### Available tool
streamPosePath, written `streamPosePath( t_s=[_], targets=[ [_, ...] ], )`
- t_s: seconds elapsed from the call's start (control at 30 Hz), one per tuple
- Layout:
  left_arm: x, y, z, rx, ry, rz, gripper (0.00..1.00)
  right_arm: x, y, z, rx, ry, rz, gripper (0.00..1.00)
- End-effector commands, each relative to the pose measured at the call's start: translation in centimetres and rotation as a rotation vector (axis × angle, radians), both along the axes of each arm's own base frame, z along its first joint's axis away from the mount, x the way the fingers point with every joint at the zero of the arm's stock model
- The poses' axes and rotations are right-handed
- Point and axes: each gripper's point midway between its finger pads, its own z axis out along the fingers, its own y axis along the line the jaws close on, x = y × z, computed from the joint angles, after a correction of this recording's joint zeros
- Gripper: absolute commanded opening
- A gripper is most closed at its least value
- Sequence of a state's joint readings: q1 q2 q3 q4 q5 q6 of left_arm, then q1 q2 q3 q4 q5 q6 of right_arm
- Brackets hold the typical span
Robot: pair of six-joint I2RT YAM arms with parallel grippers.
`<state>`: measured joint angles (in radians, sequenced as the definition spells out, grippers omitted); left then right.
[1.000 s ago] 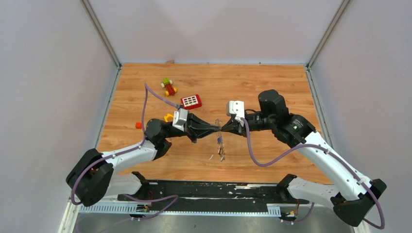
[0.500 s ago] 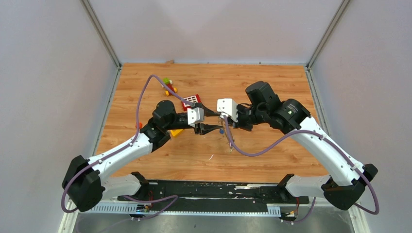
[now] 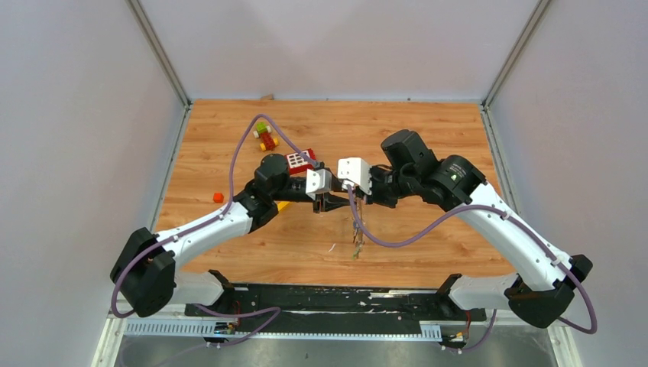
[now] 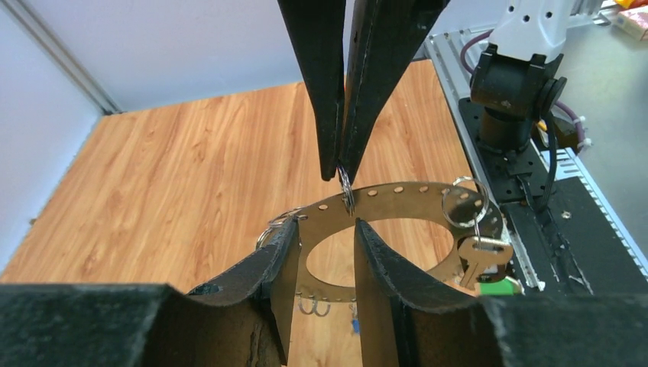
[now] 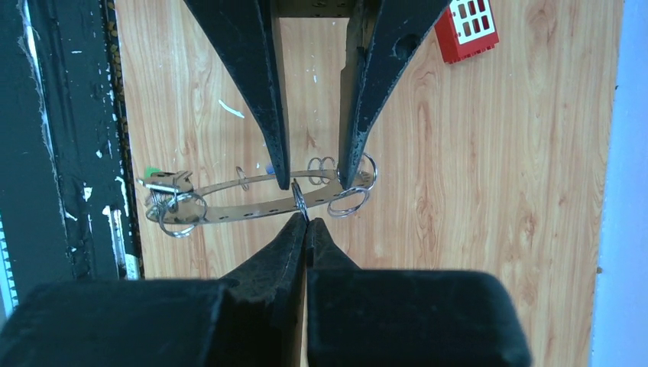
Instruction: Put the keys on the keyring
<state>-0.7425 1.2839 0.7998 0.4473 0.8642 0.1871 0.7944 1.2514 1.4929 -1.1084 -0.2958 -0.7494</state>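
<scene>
Keyring, keys attached; right pincer pinches a split ring; left pincer hold unclear.

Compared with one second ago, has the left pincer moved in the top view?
Yes. The white camera end of the left pincer sat below-left of the red block; now it is below-right, so it has shifted right.

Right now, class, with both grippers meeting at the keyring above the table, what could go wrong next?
The right gripper pinches only a thin split ring at its fingertips, so it could slip out. The left gripper straddles the keyring, grip unclear, so the keyring may swing. The hanging key could sway and snag the close-set fingers.
</scene>
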Motion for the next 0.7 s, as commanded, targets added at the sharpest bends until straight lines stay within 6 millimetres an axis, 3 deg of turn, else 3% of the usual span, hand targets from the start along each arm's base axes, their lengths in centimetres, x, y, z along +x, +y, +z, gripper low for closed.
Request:
streamPosePath(
  t_s=[0.0, 0.27, 0.67],
  targets=[
    [-0.9, -0.6, 3.0, -0.073, -0.033, -0.051, 0.38, 0.8, 0.8, 1.4, 0.051, -0.044, -0.019, 0.0],
    [-2.2, -0.1, 3.0, -0.101, -0.054, -0.083, 0.33, 0.8, 1.2, 0.9, 0.062, -0.026, -0.021, 0.0],
    [-1.8, -0.4, 3.3, -0.116, -0.046, -0.059, 0.21, 0.5, 1.5, 0.3, 0.066, 0.002, -0.017, 0.0]
  ],
)
